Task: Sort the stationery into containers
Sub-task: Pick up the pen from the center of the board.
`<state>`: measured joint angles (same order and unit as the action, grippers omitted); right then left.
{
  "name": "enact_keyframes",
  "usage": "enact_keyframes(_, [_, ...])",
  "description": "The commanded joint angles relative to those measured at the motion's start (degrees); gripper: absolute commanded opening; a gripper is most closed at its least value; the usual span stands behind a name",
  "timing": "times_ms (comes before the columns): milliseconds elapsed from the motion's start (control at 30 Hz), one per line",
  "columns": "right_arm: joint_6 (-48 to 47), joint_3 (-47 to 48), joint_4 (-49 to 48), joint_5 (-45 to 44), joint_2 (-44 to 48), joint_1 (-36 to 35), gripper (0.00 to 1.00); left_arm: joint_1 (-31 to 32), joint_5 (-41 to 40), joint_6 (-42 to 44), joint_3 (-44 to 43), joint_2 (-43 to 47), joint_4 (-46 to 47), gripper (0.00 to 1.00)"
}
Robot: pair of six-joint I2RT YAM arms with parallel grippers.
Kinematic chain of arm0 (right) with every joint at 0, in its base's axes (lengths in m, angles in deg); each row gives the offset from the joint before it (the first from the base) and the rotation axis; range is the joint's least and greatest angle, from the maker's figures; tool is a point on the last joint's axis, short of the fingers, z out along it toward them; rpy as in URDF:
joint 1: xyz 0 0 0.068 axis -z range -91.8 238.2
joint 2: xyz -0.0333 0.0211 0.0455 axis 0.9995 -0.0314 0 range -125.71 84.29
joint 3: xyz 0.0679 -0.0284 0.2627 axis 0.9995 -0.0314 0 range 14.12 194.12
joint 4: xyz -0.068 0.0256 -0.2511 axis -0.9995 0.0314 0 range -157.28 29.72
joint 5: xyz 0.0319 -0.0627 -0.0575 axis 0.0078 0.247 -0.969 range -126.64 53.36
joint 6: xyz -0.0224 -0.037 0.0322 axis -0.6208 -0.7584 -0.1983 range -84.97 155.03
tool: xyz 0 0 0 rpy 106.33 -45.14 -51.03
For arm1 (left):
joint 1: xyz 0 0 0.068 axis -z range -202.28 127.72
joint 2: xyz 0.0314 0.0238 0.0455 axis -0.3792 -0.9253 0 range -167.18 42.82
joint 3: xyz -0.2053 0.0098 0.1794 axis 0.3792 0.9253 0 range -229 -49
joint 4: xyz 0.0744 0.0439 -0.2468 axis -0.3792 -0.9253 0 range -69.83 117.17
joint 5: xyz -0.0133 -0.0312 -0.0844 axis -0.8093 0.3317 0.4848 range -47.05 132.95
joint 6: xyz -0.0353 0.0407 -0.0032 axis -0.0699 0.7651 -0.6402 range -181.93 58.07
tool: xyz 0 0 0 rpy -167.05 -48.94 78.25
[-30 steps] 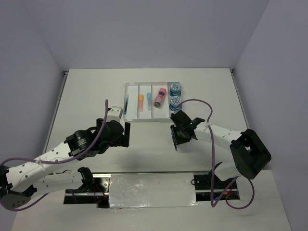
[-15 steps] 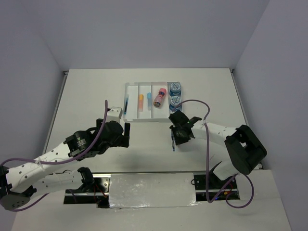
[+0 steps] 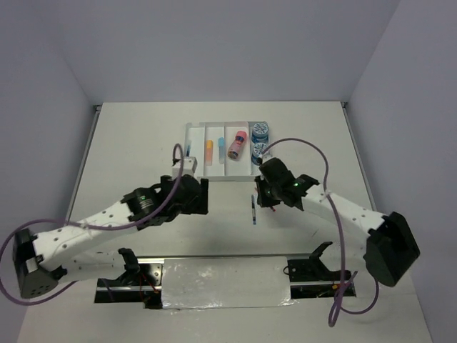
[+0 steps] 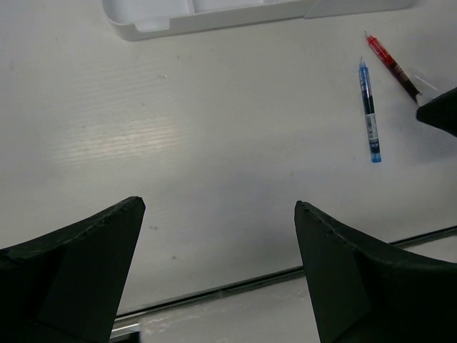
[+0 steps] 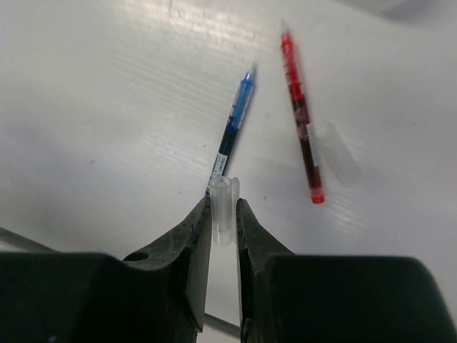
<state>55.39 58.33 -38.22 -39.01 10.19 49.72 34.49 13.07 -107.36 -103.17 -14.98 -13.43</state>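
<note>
My right gripper [image 5: 223, 204] is shut on a small clear plastic cap [image 5: 223, 214], just above the table. Ahead of it a blue pen [image 5: 232, 132] and a red pen [image 5: 301, 121] lie side by side on the table. From above, the right gripper [image 3: 265, 193] hangs beside the blue pen [image 3: 254, 210]. My left gripper [image 4: 220, 204] stands wide open with nothing in it; the blue pen [image 4: 369, 111] and red pen [image 4: 391, 66] lie to its right. The clear tray [image 3: 214, 178] holds another blue pen [image 3: 187, 151], an orange eraser [image 3: 209, 150], a light-blue eraser [image 3: 221, 151] and a pink cylinder [image 3: 237, 145].
Two blue patterned rolls [image 3: 260, 131] [image 3: 261, 149] sit at the tray's right end. The tray's near wall [image 4: 178, 21] runs along the top of the left wrist view. A metal rail [image 3: 221, 282] lines the table's near edge between the arm bases.
The left arm has swung right and forward towards the pens. The right gripper has narrowed its jaws onto the clear cap and risen slightly, leaving the blue pen uncovered on the table.
</note>
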Motion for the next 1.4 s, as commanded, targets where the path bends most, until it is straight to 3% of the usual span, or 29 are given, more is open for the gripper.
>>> enact_keyframes(0, [1.4,3.4,3.4,-5.2,8.2,2.7,0.05,-0.1,2.2,-7.9,-2.4,-10.2,6.4,0.99])
enact_keyframes(200, [2.1,6.1,10.4,-10.3,18.9,15.0,0.04,2.8,1.8,-15.8,-14.0,-30.9,8.9,0.99])
enact_keyframes(333, [2.1,7.5,12.6,-11.9,25.4,18.5,0.04,6.8,0.6,-18.9,-27.6,-43.5,5.5,0.99])
enact_keyframes(500, [0.6,8.7,16.3,-11.1,28.6,19.4,0.06,9.3,-3.2,-23.0,-37.5,-55.7,-0.8,0.95])
enact_keyframes(633, [-0.2,8.1,17.2,-9.1,32.6,19.4,0.06,9.4,-2.8,-22.9,-39.9,-60.7,0.1,0.86])
enact_keyframes(800, [-0.7,8.5,17.8,-7.3,34.6,19.3,0.07,9.3,-3.7,-22.9,-43.0,-64.4,-2.0,0.85])
enact_keyframes(1100, [-1.5,7.8,16.6,-4.4,35.5,19.4,0.09,9.0,-2.4,-23.1,-40.7,-67.1,-0.5,0.73])
enact_keyframes(1133, [-1.5,7.8,16.6,-4.2,35.4,19.4,0.09,9.0,-2.1,-23.2,-39.9,-67.0,0.1,0.66])
enact_keyframes(1267, [-1.6,8.0,16.6,-3.5,35.2,19.4,0.09,9.0,-0.2,-23.3,-37.3,-66.5,1.3,0.57])
enact_keyframes(1367, [-1.9,7.4,15.2,-1.8,35.7,19.3,0.09,8.9,1.7,-23.3,-35.3,-66.7,2.6,0.43])
